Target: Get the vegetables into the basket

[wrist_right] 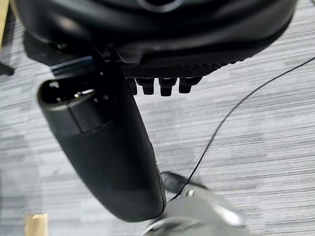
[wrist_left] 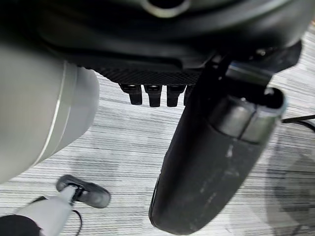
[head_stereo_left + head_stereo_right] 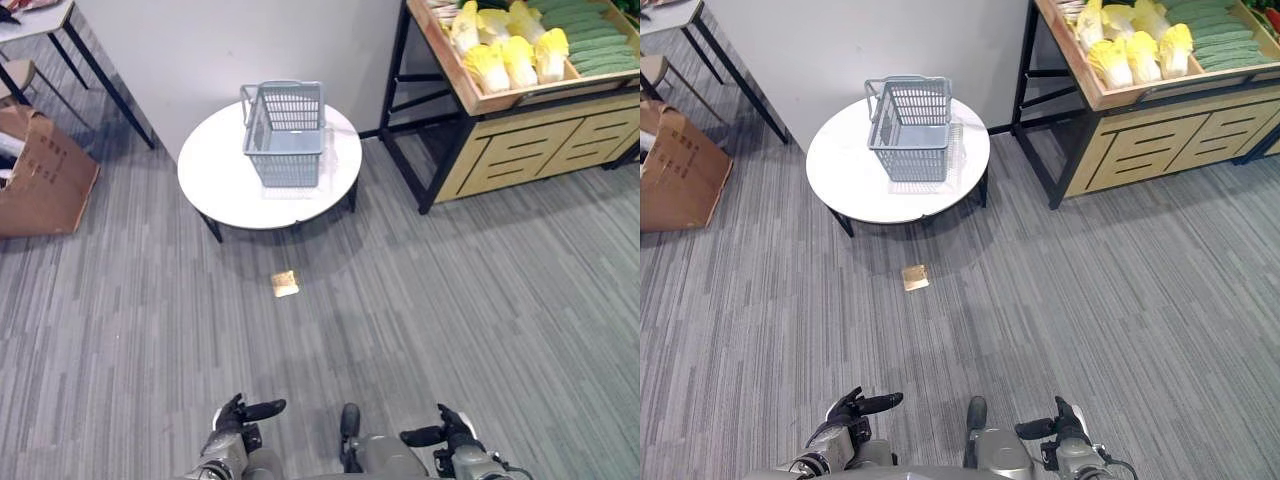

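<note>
Open carpet (image 3: 420,300) between me and round white table (image 3: 215,175). Small tan scrap (image 3: 285,284) lies on floor before it. Cardboard box (image 3: 45,175) far left, wooden produce stand (image 3: 530,150) far right.

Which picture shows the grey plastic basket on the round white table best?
The left eye view: the grey plastic basket sits whole on the round white table. The right eye view shows it equally whole; the wrist views show floor.
</note>
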{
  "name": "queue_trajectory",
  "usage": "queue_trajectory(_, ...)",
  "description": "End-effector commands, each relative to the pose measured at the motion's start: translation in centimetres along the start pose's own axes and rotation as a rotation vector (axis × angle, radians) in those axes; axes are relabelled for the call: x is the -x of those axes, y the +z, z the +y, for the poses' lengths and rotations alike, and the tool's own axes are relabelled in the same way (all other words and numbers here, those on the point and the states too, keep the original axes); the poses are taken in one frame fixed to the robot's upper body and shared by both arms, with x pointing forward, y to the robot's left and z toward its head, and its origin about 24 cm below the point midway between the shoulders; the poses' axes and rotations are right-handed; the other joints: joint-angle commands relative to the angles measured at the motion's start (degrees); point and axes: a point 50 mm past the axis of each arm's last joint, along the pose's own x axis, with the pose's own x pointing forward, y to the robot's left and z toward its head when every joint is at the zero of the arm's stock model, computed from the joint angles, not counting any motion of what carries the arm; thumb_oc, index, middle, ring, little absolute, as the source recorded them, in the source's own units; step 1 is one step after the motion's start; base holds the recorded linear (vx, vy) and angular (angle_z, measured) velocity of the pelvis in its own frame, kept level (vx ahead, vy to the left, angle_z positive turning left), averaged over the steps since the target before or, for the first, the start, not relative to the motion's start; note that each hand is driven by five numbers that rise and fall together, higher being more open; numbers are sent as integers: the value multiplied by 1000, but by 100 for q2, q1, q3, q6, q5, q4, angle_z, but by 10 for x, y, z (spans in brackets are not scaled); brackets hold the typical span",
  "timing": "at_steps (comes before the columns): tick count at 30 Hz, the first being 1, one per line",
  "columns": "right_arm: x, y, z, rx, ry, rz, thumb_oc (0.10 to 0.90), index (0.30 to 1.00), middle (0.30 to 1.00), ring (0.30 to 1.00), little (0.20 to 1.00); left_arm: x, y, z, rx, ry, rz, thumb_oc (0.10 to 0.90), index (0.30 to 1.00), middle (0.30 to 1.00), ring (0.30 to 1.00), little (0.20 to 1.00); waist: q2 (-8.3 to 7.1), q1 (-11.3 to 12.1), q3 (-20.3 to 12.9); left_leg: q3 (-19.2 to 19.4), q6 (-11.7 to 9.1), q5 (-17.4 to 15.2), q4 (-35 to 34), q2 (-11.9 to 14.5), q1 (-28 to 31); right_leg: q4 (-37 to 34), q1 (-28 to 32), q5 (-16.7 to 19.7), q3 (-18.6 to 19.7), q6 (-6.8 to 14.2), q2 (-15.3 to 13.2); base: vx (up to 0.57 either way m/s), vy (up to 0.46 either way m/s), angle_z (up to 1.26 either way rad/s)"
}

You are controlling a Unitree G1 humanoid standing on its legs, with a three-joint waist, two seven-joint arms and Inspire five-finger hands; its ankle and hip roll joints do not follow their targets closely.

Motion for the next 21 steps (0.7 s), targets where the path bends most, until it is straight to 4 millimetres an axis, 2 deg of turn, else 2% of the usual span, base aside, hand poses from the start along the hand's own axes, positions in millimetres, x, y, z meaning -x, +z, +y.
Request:
queue_trajectory(1, 1, -13, -13, -10, -56, 33, 900, 1000, 1000, 1000, 1000, 3, -10, 3, -43, 21, -3, 900, 1000, 1000, 1000, 1000, 39, 28, 208, 386, 653, -41, -1406, -165, -112, 581, -19, -43, 528, 612, -501, 265, 45, 17)
queue_trajectory(3, 1, -17, -13, 2, -59, 48, 900, 1000, 1000, 1000, 1000, 3, -11, 5, -33, 36, -9, 900, 1000, 1000, 1000, 1000, 91, 90, 213, 352, 559, 273, -1828, -79, -314, 488, 113, -98, 625, 640, -460, 246, 86, -32)
queue_trajectory(5, 2, -24, -15, 14, -73, 72, 900, 1000, 1000, 1000, 1000, 3, -10, 7, -26, 46, -18, 900, 1000, 1000, 1000, 1000, 164, 203, 222, 265, 402, 804, -2209, 100, -604, 403, 350, -154, 788, 674, -440, 287, 135, -59)
queue_trajectory(6, 2, -24, -15, 14, -73, 73, 900, 1000, 1000, 1000, 1000, 3, -10, 7, -26, 46, -18, 900, 1000, 1000, 1000, 1000, 156, 207, 235, 272, 401, 808, -2222, 93, -578, 405, 366, -161, 791, 675, -448, 424, 244, -41)
queue_trajectory(7, 0, -19, -23, 94, -43, 79, 900, 1000, 1000, 1000, 1000, -8, 45, 30, 38, 116, -42, 900, 1000, 1000, 1000, 1000, 159, -39, 60, 568, 318, 947, -2442, 321, -424, 383, 644, -278, 1200, 715, -414, 328, 188, -41)
queue_trajectory(8, 0, -19, -23, 94, -44, 80, 900, 1000, 1000, 1000, 1000, -8, 45, 30, 38, 115, -42, 900, 1000, 1000, 1000, 1000, 168, -32, 51, 571, 316, 953, -2446, 330, -432, 378, 634, -267, 1205, 713, -405, 569, 340, -86)
queue_trajectory(9, 3, -31, -15, 103, -30, 102, 900, 1000, 1000, 1000, 1000, -1, -11, 43, 35, 137, 89, 900, 1000, 1000, 1000, 1000, 122, 0, -104, 672, 348, 836, -2337, 306, -318, 431, 802, -411, 1299, 734, -435, 364, 240, -114)
queue_trajectory(10, 5, -36, -13, 107, -24, 112, 900, 1000, 1000, 1000, 1000, 1, -17, 45, 32, 143, 101, 900, 1000, 1000, 1000, 1000, 85, -26, -180, 744, 401, 772, -2416, 255, -208, 475, 858, -439, 1337, 768, -468, 443, 292, -137)
queue_trajectory(13, 8, -44, -2, 126, 7, 127, 900, 1000, 1000, 1000, 1000, 1, -17, 50, 25, 174, 101, 900, 1000, 1000, 1000, 1000, -73, -103, -336, 1073, 637, 536, -2547, -4, 139, 910, 727, -313, 1537, 937, -593, 311, 332, -65)
queue_trajectory(15, 9, -45, 5, 136, 28, 124, 900, 1000, 1000, 1000, 1000, 1, -16, 50, 31, 173, 91, 900, 1000, 1000, 1000, 1000, -153, -87, -366, 1161, 782, 371, -2480, -166, 197, 1104, 664, -55, 1642, 1022, -682, 176, 237, -38)
queue_trajectory(19, 10, -41, 13, 136, 50, 110, 900, 1000, 1000, 1000, 1000, 2, -19, 51, 38, 165, 95, 900, 1000, 1000, 1000, 1000, -235, -4, -408, 1250, 966, 142, -2433, -414, 272, 1204, 623, 400, 1746, 1121, -812, 145, 213, -5)
queue_trajectory(21, 9, -39, 14, 137, 55, 102, 900, 1000, 1000, 1000, 1000, 2, -21, 52, 34, 162, 99, 900, 1000, 1000, 1000, 1000, -244, 20, -417, 1269, 1008, 81, -2417, -464, 291, 1228, 617, 491, 1744, 1140, -846, 87, 131, 4)
